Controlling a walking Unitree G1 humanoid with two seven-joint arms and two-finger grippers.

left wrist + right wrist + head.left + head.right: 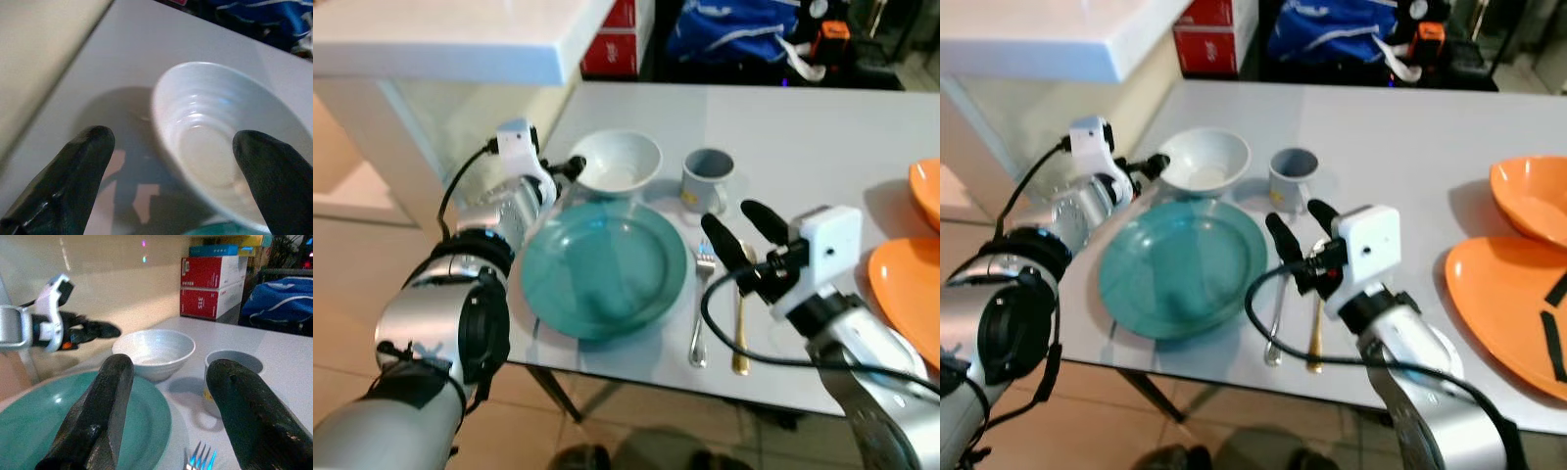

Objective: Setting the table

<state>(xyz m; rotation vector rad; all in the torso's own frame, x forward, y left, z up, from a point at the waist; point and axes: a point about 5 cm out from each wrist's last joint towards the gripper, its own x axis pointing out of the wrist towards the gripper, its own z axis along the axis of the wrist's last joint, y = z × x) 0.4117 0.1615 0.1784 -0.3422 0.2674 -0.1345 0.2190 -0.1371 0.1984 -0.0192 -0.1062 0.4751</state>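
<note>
Our left pincer point(576, 166), spread wide, straddles the near rim of the white bowl point(617, 163) standing behind the teal plate point(604, 267) on the surface; our right pincer point(741, 231) (also open) hovers over the fork point(702, 302)

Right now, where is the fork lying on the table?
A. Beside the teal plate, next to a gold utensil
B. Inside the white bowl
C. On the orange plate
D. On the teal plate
A. The fork lies on the table just to the right of the teal plate, alongside the gold utensil, beneath the open right gripper.
</note>
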